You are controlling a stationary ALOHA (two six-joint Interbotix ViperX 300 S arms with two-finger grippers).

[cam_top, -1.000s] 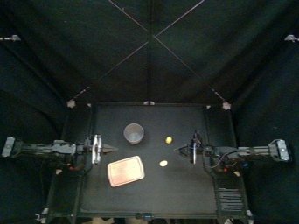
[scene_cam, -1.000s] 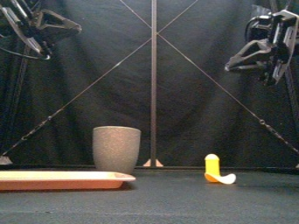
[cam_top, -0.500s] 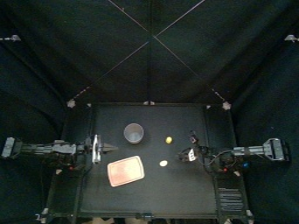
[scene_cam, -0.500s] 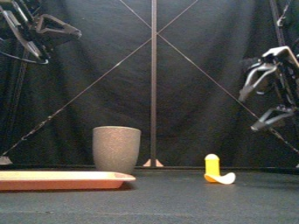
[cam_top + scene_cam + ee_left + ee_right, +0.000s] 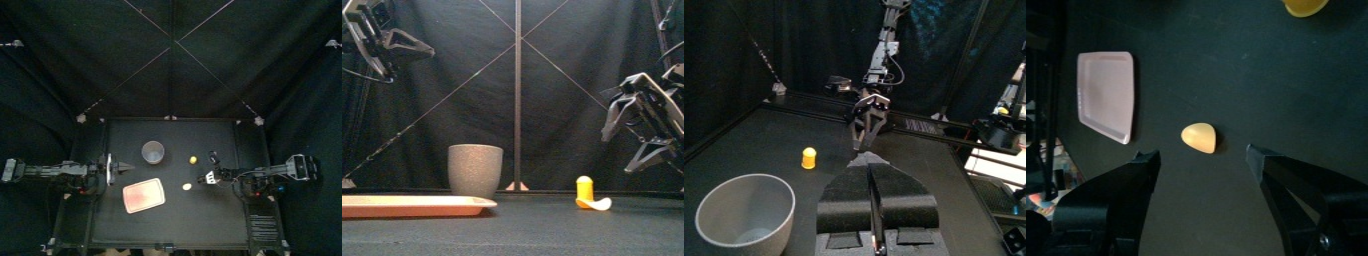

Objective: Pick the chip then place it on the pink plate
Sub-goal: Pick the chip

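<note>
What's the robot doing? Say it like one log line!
right tool: open, hovering near pale teardrop-shaped chip | chip: on black table, off flat pink tray | left tool: shut, parked left

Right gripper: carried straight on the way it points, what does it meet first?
Probably the chip, which lies centred between the open jaws of the right gripper in its wrist view. Depth is unclear, so it could land on the table beside it.
</note>
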